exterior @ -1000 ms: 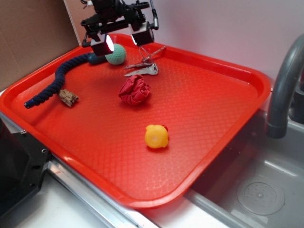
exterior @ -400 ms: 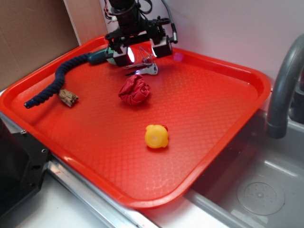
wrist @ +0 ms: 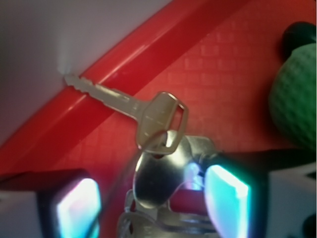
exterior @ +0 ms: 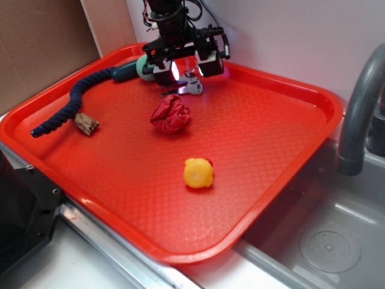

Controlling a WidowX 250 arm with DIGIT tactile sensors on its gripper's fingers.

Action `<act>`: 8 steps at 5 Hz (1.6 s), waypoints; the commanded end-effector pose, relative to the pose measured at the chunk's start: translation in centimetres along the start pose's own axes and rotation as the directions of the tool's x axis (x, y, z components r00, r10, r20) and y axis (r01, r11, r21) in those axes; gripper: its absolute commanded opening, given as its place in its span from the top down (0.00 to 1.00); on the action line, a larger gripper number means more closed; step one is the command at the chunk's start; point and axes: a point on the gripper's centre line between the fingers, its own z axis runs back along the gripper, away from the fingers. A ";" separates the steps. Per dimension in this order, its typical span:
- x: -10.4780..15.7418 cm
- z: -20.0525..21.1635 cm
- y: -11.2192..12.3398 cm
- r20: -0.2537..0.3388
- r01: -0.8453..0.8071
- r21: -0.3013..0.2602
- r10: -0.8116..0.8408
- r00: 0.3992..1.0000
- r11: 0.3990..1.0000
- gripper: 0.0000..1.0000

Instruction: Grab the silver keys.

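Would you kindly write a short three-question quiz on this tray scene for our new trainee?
1. True or false: the pincer is over the keys.
2. Which thing lies nearest the tray's front edge? A) cloth B) duck C) rope
3. Fill in: in the wrist view, one key's tip points at the tray's ____.

Key: 1 true, the fingers straddle the bunch. 2 B. 3 rim.
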 end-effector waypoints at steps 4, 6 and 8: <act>-2.4 16.3 6.0 0.053 0.340 -0.060 -0.337 0.940 0.938 1.00; -2.9 21.0 4.4 0.061 0.483 -0.136 -0.480 0.875 0.865 1.00; -2.5 20.0 3.1 -0.045 0.507 -0.120 -0.515 0.856 0.853 1.00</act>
